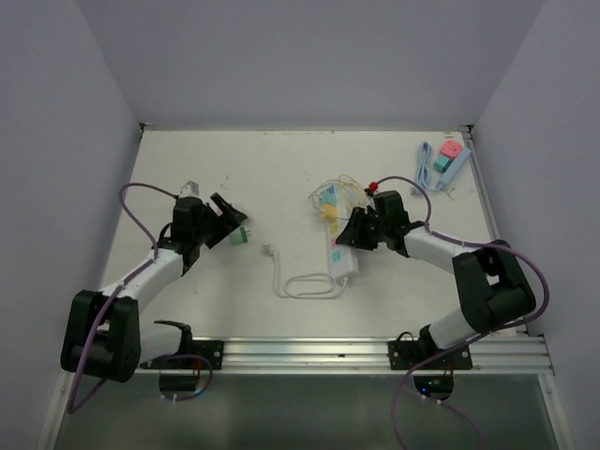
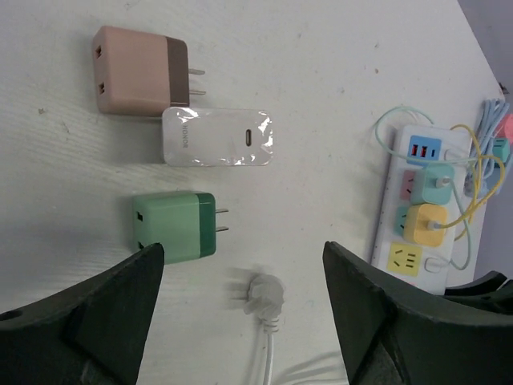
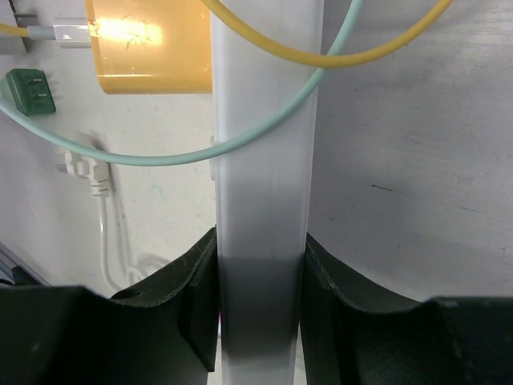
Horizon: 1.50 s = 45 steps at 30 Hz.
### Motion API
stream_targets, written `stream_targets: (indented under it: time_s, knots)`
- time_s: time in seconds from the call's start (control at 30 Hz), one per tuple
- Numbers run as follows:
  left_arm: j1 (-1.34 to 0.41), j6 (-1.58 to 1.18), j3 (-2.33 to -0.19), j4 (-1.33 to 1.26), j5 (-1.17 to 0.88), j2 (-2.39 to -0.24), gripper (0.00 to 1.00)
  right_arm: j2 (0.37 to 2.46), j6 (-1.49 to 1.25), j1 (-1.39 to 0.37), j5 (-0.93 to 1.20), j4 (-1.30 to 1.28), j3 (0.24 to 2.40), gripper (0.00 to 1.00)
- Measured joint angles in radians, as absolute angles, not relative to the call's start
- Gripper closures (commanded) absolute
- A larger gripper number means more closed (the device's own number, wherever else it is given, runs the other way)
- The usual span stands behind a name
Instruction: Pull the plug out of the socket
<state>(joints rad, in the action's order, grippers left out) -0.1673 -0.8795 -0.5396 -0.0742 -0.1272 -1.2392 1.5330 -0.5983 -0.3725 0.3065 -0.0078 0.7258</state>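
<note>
Green plug (image 2: 174, 227) lies loose under the spread jaws of my left gripper (image 2: 240, 277), my right gripper (image 3: 258, 301) pinches the white strip (image 3: 264, 160), so I'd hold that down and pull the yellow plug (image 2: 423, 225), likely plugged in, straight out

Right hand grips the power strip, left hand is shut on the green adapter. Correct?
Not quite: the left hand is open, and the green adapter lies loose on the table, per the left wrist view. The right hand does grip the power strip.
</note>
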Motion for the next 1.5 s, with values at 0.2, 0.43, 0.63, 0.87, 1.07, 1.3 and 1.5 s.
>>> stream_targets:
  time_s: [0.2,0.43,0.63,0.87,1.07,1.3,1.5]
  knots:
    - [-0.305,-0.871,-0.617,-0.046,-0.066,-1.237,0.23,1.525,-0.585,-0.374,0.317,-0.020,0.723,1.00]
    - [-0.498,-0.896,-0.719,-0.096,-0.057,-1.433,0.27,1.507,-0.586,-0.379,0.333,-0.030,0.706,1.00]
    - [-0.614,-0.912,-0.826,-0.127,-0.059,-1.607,0.27,1.504,-0.587,-0.387,0.336,-0.031,0.704,1.00]
    - [-0.680,-0.928,-0.941,-0.161,-0.079,-1.724,0.29,1.497,-0.590,-0.413,0.336,-0.037,0.700,1.00]
    - [-0.695,-0.943,-1.006,-0.172,-0.079,-1.798,0.32,1.493,-0.592,-0.430,0.335,-0.038,0.696,1.00]
    - [-0.695,-0.955,-1.049,-0.163,-0.070,-1.851,0.43,1.469,-0.593,-0.448,0.332,-0.044,0.678,1.00]
    - [-0.695,-0.959,-1.063,-0.152,-0.057,-1.851,0.58,1.437,-0.595,-0.453,0.332,-0.045,0.648,1.00]
